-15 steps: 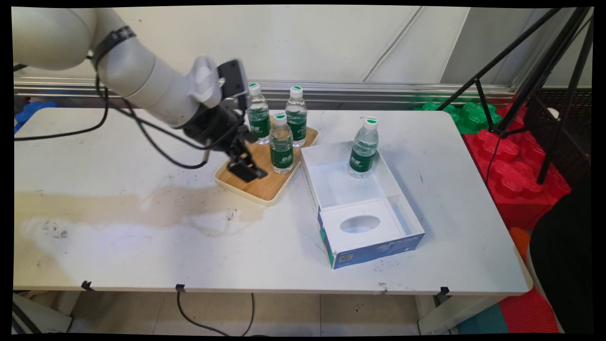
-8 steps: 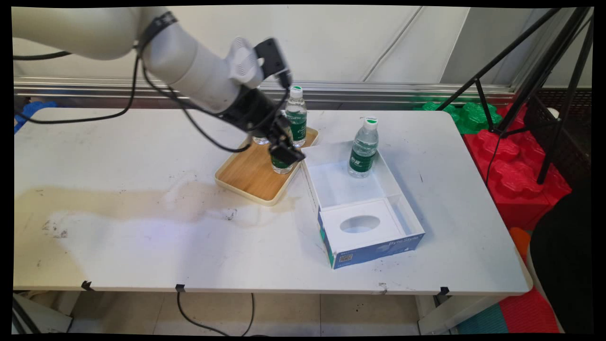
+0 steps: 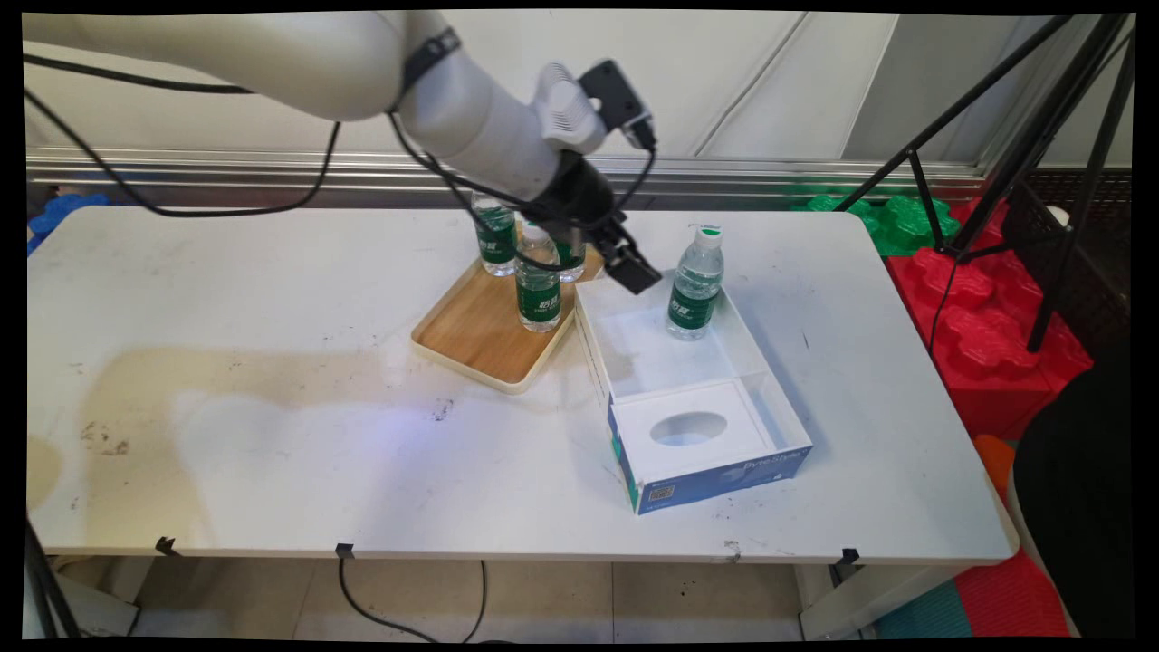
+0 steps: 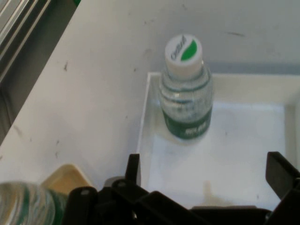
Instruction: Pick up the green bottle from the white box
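My black gripper (image 3: 636,272) hangs over the far left corner of an open white box with a blue front (image 3: 715,480). It is open and holds nothing. Just to its right a clear water bottle (image 3: 695,285) with a green label and white cap stands upright inside the box. In the hand view that bottle (image 4: 185,93) stands ahead of the gripper (image 4: 206,176), in the box's corner (image 4: 143,126), and both fingers (image 4: 133,168) are spread wide apart.
A wooden tray (image 3: 480,335) lies left of the box with upright water bottles (image 3: 538,281) (image 3: 496,237) on it; the arm partly hides a third. Black cables hang from the arm. Tripod legs (image 3: 1041,136) and red blocks (image 3: 987,326) stand at the right.
The arm has swung right, from above the tray's near side, past the front bottle, to the box's far left corner. The bottles have not moved.
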Tool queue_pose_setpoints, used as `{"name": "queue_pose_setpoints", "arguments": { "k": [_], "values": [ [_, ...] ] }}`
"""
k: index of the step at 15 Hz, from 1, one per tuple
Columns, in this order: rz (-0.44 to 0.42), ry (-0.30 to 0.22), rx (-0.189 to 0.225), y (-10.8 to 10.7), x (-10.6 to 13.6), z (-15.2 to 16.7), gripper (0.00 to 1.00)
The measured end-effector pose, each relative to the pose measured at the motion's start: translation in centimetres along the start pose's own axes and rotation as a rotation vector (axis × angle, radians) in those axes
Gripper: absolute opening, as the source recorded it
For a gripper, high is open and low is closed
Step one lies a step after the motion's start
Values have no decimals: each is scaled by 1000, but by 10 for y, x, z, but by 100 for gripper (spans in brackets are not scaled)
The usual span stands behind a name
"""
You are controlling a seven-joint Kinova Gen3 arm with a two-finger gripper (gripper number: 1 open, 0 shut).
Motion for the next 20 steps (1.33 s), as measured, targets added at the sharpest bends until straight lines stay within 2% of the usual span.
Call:
{"name": "queue_pose_setpoints", "arguments": {
  "k": [9,15,20],
  "values": [
    [-34,16,-5,3,31,75,100],
    [-39,11,-19,4,37,112,100],
    [-54,5,-11,2,37,128,100]
  ]
}}
